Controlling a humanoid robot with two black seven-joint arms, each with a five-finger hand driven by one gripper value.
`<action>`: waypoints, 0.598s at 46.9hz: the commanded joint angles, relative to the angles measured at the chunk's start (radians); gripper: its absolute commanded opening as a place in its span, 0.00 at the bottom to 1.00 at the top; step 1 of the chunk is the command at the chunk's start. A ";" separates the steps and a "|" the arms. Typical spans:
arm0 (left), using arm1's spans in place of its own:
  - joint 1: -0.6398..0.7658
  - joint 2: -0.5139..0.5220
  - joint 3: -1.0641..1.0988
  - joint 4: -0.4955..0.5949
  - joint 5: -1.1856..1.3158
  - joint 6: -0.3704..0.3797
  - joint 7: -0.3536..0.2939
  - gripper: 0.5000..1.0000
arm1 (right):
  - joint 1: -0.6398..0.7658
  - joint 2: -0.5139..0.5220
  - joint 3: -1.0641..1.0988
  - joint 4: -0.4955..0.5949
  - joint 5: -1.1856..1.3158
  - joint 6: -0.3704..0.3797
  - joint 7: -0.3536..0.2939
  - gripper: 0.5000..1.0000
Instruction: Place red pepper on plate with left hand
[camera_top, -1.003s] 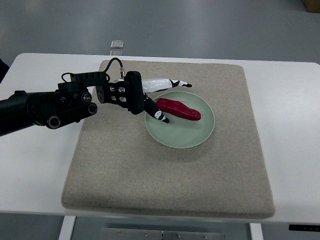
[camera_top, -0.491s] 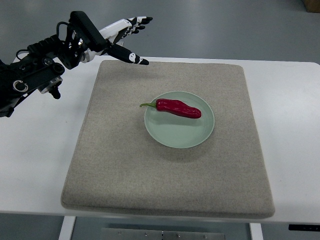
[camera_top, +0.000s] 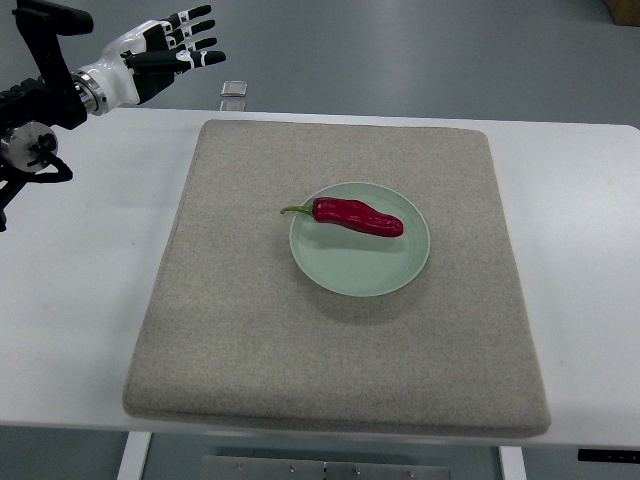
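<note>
There's the red pepper (camera_top: 358, 216) lying across the pale green plate (camera_top: 360, 270), stem poking over the left rim, plate sitting mid-mat (camera_top: 250, 350) on the white surface (camera_top: 80, 300) — job looks done. The left hand (camera_top: 160, 52) hangs high at the far left corner, well apart from the plate, fingers (camera_top: 195, 42) spread and empty, palm turned sideways.

Around the plate (camera_top: 345, 275) the mat (camera_top: 240, 330) lies bare on every side (only the red pepper (camera_top: 358, 215) occupies the plate).
</note>
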 joint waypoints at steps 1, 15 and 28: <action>0.023 0.000 -0.007 0.012 -0.098 -0.045 0.044 0.99 | 0.000 0.000 0.000 0.000 0.000 0.000 0.000 0.86; 0.143 -0.011 -0.188 0.006 -0.173 -0.109 0.153 0.99 | 0.000 0.000 0.000 0.000 0.000 0.000 -0.001 0.86; 0.170 -0.012 -0.219 0.006 -0.170 -0.109 0.176 0.99 | -0.002 0.000 -0.002 0.000 -0.002 0.003 -0.001 0.86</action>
